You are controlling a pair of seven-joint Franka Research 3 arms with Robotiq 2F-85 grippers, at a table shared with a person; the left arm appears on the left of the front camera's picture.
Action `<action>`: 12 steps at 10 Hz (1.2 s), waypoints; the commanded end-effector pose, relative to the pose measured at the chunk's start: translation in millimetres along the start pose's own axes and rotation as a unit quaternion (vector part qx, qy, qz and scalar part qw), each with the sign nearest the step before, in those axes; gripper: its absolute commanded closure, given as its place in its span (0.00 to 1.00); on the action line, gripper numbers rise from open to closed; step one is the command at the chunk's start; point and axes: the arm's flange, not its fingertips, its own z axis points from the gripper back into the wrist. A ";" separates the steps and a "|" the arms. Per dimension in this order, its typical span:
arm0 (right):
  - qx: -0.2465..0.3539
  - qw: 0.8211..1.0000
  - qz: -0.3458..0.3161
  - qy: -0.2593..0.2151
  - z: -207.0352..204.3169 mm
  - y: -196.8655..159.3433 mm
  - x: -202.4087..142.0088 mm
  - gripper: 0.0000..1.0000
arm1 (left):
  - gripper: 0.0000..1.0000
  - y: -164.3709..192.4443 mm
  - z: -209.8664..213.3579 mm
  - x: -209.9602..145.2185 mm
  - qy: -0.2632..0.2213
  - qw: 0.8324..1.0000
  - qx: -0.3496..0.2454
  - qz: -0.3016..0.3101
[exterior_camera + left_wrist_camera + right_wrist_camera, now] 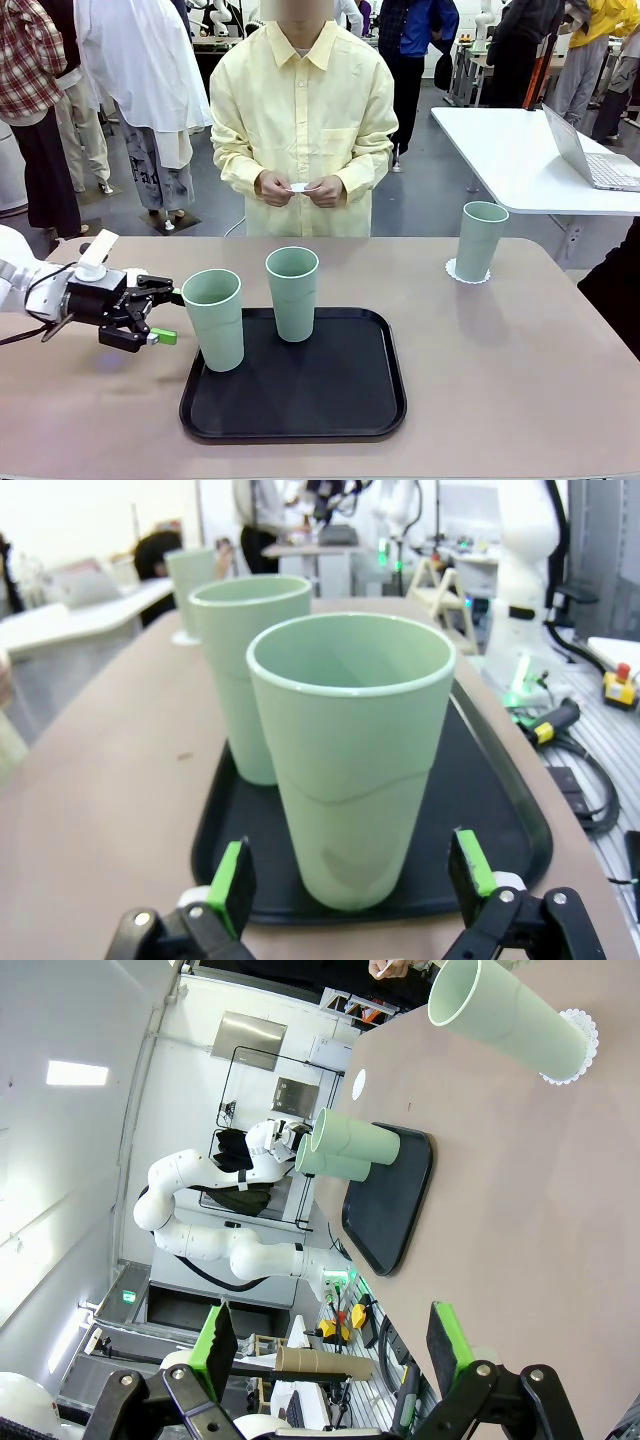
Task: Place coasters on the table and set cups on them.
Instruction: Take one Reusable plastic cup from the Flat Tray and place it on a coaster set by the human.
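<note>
Jaws on the left arm (pixel 12 265) are standing wide apart at the lower left of the front view, lining up beside the nearer cup (pixel 214 318) on the black tray (pixel 300 400). Seen from the left wrist, that cup (pixel 350 770) is rising at the centre of the frame. Its base is sitting between the two green pads (pixel 232 880) and a little beyond their tips, touching neither as far as the picture is showing. The left jaws are holding nothing.

The right jaws are also gaping at the bottom of the right wrist view, with lab floor and equipment showing between their pads (pixel 215 1335) and every cup well apart from them.

The job is looking roughly a third done. One cup (pixel 480 240) is standing on a lacy white coaster (pixel 453 270) at the right of the front view, off the tray. Two cups are waiting on the tray, the second (pixel 292 292) just behind the nearer one. At top centre a person (pixel 300 110) is holding a small white piece, probably another coaster, between both hands (pixel 276 187). A small white disc (pixel 359 1083) is lying on the table in the upper middle of the right wrist view. It may be a coaster already laid down, though it is too small to tell.
</note>
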 end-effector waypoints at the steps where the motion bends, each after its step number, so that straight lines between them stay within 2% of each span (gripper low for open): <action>1: 0.000 1.000 -0.002 -0.001 0.2 -0.2 -0.6 0.00 | 0.00 7.6 -13.0 -5.0 -0.003 1.000 0.008 -0.019; 9: 0.000 1.000 -0.002 -0.001 0.2 -0.2 -0.6 0.00 | 0.00 11.8 -42.6 -8.5 0.002 1.000 -0.017 -0.011; 12: 0.000 1.000 -0.002 -0.001 0.2 -0.2 -0.6 0.00 | 0.00 10.3 -54.7 -8.4 -0.025 0.998 -0.038 -0.042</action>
